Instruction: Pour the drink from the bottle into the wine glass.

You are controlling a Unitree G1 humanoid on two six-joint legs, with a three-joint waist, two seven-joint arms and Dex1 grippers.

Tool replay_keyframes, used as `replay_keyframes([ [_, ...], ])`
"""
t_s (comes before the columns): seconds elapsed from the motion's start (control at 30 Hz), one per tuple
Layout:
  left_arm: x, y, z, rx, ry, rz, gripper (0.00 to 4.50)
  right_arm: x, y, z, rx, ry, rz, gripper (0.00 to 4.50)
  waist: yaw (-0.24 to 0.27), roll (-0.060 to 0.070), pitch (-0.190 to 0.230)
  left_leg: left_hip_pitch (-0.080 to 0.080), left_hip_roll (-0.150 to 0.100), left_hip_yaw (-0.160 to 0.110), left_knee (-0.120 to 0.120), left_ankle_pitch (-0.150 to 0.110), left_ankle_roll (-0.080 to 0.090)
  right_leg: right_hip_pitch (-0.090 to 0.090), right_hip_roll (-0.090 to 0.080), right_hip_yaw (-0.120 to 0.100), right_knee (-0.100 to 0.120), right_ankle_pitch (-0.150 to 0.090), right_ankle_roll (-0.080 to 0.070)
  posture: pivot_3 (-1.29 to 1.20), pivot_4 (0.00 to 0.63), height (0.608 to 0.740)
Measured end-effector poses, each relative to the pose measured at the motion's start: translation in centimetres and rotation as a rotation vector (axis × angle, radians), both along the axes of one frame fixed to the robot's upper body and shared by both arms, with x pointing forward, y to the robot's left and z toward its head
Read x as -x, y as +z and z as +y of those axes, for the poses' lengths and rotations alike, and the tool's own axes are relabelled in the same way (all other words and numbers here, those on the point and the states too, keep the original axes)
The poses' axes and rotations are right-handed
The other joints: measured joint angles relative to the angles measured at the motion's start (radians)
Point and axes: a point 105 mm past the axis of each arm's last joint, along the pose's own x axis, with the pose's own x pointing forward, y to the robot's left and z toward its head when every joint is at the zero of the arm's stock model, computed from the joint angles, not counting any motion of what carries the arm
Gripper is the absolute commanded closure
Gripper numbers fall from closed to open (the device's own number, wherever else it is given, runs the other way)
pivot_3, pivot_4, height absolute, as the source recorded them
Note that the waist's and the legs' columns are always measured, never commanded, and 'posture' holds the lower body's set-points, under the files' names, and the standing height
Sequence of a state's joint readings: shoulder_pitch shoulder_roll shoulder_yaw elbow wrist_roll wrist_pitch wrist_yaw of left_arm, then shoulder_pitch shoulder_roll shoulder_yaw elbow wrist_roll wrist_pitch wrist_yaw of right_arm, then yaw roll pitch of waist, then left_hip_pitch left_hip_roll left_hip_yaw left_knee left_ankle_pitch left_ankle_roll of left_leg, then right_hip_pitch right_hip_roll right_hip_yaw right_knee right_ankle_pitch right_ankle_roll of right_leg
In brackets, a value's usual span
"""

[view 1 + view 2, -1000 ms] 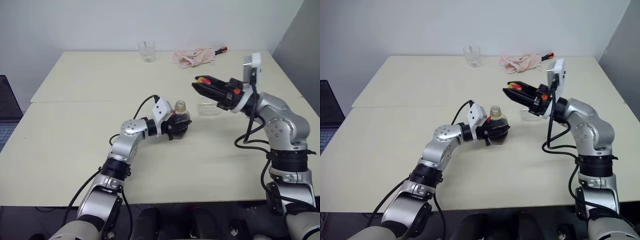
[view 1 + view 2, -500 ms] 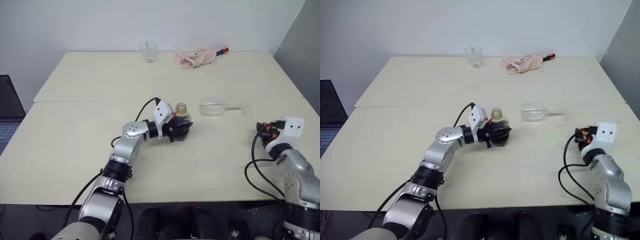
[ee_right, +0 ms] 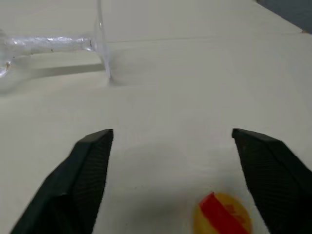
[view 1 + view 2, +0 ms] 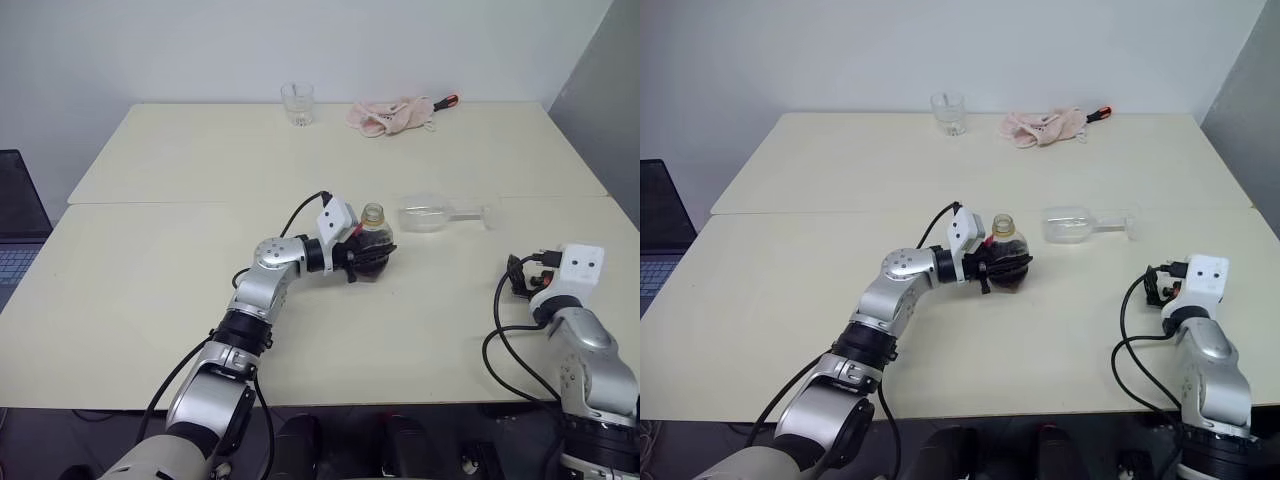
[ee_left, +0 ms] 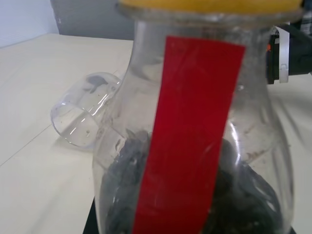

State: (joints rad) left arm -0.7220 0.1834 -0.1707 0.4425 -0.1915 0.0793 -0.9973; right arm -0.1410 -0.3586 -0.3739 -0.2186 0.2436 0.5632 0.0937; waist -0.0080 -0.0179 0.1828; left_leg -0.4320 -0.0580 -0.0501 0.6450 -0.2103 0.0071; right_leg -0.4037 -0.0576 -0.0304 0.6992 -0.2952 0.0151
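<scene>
The left hand [image 4: 362, 257] pinches the uncapped bottle [image 4: 371, 245] upright on the desk [image 4: 150, 290], the right hand [image 3: 168, 183] is spread above the yellow cap [image 3: 222, 214], and the wine glass [image 4: 440, 214] lies on its side, so it likely needs righting next

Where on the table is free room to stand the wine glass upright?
The near strip between bottle and right gripper is bare, as is the left half. It is crowded at the far edge by tumbler and cloth.

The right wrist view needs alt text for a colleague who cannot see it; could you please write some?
The right gripper hangs open just above the table, with a yellow cap marked red lying on the table between its fingers. Beyond it, the wine glass lies on its side, foot towards the gripper.
</scene>
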Motion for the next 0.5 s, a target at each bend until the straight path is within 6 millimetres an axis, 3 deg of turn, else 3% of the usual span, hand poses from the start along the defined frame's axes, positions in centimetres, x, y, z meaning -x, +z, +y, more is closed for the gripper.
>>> replay_keyframes([
  [0.13,0.0,0.0,0.0,-0.001,-0.005,0.0,3.28,0.1,2.1,1.2,0.009,0.157,0.006,0.0,0.0,0.0,0.0,0.0,0.0,0.0,0.0,-0.001,0.001,0.0,0.0,0.0,0.0,0.0,0.0,0.0,0.15,0.74],
  [0.23,-0.1,0.0,0.4,-0.007,0.005,-0.003,3.28,0.3,6.4,4.0,0.049,0.378,-0.065,0.0,-0.005,0.0,0.0,0.0,0.001,0.0,0.0,-0.001,0.002,0.0,0.001,0.0,0.0,0.0,0.0,0.0,0.15,0.74],
  [0.33,-0.8,0.3,1.7,0.005,0.059,-0.007,3.28,1.0,9.9,8.5,0.081,0.654,-0.107,0.0,-0.013,0.0,0.0,0.0,0.003,-0.002,0.0,-0.001,0.002,0.002,0.002,-0.003,-0.001,0.0,0.0,0.0,0.15,0.74],
  [0.5,-3.6,1.2,7.6,0.027,0.336,-0.027,3.28,3.1,10.0,18.1,0.116,1.15,-0.029,0.0,-0.028,0.0,0.0,0.0,0.004,-0.003,0.0,-0.001,0.002,0.002,0.002,-0.004,-0.001,0.0,0.0,0.0,0.15,0.74],
])
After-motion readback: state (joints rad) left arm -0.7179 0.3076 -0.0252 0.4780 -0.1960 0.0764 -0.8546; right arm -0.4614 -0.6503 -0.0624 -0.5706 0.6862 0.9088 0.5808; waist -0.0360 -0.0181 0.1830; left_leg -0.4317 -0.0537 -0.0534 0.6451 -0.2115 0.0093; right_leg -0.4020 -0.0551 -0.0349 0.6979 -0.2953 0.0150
